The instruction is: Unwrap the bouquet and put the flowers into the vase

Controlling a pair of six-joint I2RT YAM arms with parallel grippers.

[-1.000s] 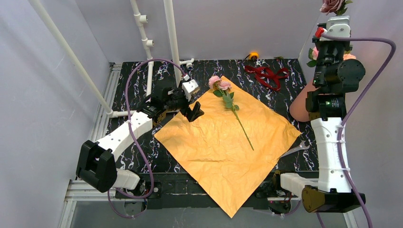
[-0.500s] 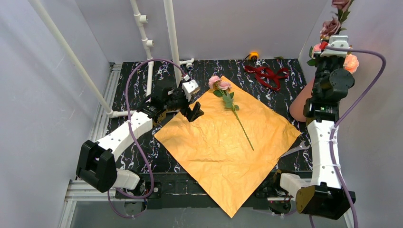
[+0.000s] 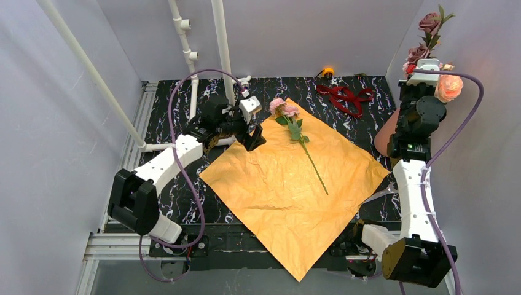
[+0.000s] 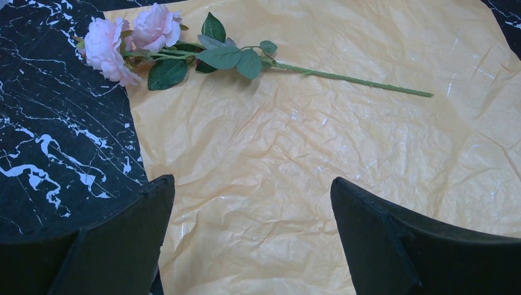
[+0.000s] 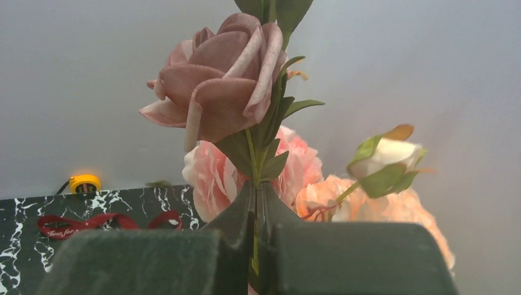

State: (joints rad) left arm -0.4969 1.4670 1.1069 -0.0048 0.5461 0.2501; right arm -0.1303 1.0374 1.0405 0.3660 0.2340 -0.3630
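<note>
High at R, we hold flowers (image 5: 215,92).
R gripper (image 5: 258,203) clamped on them; L gripper (image 4: 252,206) apart over orange paper (image 4: 295,160) edge.

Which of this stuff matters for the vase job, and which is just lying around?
Job: flowers in the right gripper; rose stem on the orange paper; vase, partly hidden.
Lying about: red ribbon; white pipes; small yellow object at the back.
</note>
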